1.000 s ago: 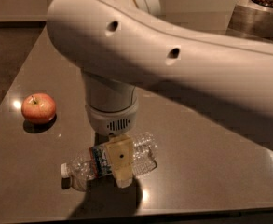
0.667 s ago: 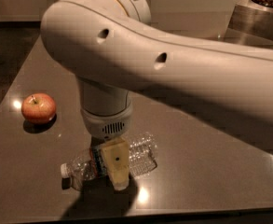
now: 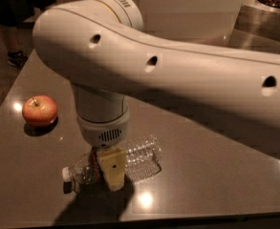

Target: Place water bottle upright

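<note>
The water bottle (image 3: 139, 157) lies on its side on the dark table (image 3: 206, 175), near the front edge. Its white cap (image 3: 66, 174) points left and its clear ribbed body points right. My gripper (image 3: 112, 171) comes straight down from the big white arm (image 3: 168, 66) onto the bottle's middle, where it covers the label. The gripper's cream-coloured tip reaches down to the table in front of the bottle.
A red apple (image 3: 39, 110) sits on the table to the left, apart from the bottle. A metal container (image 3: 266, 18) holding brown pieces stands at the back right. A person's legs (image 3: 15, 13) are at the back left, beyond the table's edge.
The arm has shifted a little to the left and the gripper has stayed down over the bottle's middle. The bottle and the apple have not moved.
</note>
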`<state>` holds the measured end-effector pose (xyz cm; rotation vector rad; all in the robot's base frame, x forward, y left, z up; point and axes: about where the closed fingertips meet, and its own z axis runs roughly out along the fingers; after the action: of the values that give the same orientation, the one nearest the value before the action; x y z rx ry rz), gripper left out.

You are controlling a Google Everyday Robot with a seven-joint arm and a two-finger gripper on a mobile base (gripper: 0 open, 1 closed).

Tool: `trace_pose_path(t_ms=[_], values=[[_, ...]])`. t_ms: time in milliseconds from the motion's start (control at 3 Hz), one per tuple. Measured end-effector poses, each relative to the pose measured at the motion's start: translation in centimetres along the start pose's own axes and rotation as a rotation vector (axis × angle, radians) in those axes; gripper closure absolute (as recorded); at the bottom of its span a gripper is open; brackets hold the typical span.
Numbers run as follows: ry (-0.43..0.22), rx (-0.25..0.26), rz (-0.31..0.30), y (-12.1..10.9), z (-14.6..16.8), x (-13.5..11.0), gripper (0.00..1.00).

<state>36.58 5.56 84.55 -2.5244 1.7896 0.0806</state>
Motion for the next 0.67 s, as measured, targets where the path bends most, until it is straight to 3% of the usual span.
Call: trace_pose_path(t_ms=[333,667], values=[[-0.015,-0.019,0.010,0.0,-0.4,0.1,0.46],[-0.077,-0.033,0.041,-1.0,-2.1,0.9,0.69]])
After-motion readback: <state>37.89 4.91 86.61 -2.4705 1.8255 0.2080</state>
